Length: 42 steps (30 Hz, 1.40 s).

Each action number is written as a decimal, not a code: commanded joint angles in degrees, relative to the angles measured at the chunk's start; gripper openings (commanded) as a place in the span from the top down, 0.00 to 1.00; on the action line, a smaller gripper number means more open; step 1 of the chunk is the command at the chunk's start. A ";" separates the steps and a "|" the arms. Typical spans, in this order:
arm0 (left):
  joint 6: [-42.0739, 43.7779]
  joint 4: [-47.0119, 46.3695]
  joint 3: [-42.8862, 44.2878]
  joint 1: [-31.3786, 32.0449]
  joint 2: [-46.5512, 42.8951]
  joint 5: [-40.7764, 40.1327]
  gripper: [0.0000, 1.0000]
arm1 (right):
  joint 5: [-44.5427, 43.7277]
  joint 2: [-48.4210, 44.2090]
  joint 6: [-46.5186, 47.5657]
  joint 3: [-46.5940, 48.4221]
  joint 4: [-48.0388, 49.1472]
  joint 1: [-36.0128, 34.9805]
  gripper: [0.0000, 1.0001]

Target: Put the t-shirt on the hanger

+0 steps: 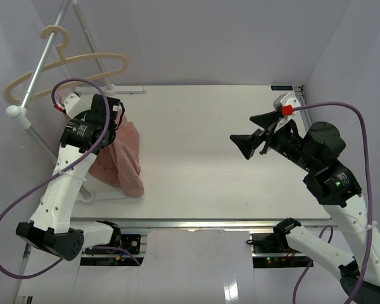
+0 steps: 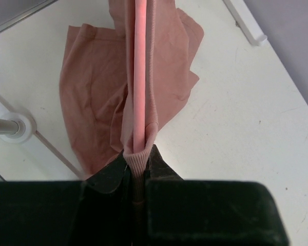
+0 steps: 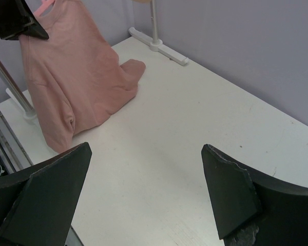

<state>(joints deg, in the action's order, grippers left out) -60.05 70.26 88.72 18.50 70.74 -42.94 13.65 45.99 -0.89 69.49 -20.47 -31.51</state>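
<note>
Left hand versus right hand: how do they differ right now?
The left hand is closed on the pink hanger and the collar of the t-shirt; the right hand is wide open and empty. The left hand sits at the left edge of the table, holding the t-shirt partly lifted; the right hand hovers over the right side, well apart from the t-shirt. Both have black fingers.

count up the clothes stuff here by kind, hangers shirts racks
hangers: 2 (pink hanger, beige hanger)
t-shirt: 1
clothes rack: 1
total: 4
</note>
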 commanded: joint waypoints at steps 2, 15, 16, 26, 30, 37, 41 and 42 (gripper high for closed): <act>0.23 1.82 7.42 -0.22 0.97 -1.69 1.00 | 0.54 0.04 0.62 0.14 2.63 -0.20 0.05; -1.05 6.32 7.85 -0.14 3.59 -2.69 1.00 | 1.31 1.56 2.53 -1.23 3.02 -0.14 0.05; -1.21 6.84 8.37 -0.16 3.82 -2.88 1.00 | 1.29 1.66 2.49 -1.10 3.13 -0.17 0.05; 1.48 9.33 16.07 -0.14 5.44 -3.46 1.00 | 0.59 0.87 2.46 -0.59 2.62 -0.13 0.05; 2.94 10.24 19.42 -0.17 6.32 -4.06 1.00 | 1.26 0.89 2.43 -0.08 2.71 -0.13 0.05; 5.07 10.00 21.92 -0.15 5.29 -2.62 1.00 | 1.66 0.52 2.11 -0.45 2.63 -0.13 0.05; 6.19 10.10 23.46 -0.17 5.13 -2.17 1.00 | 1.29 0.03 2.25 -0.59 2.77 -0.13 0.05; 6.29 10.10 23.63 -0.16 4.97 -1.95 1.00 | 1.32 0.09 2.32 -0.59 2.80 -0.13 0.05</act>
<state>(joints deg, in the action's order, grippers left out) -55.65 78.90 108.90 18.50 77.57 -43.43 14.98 47.06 0.64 68.45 -19.90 -31.53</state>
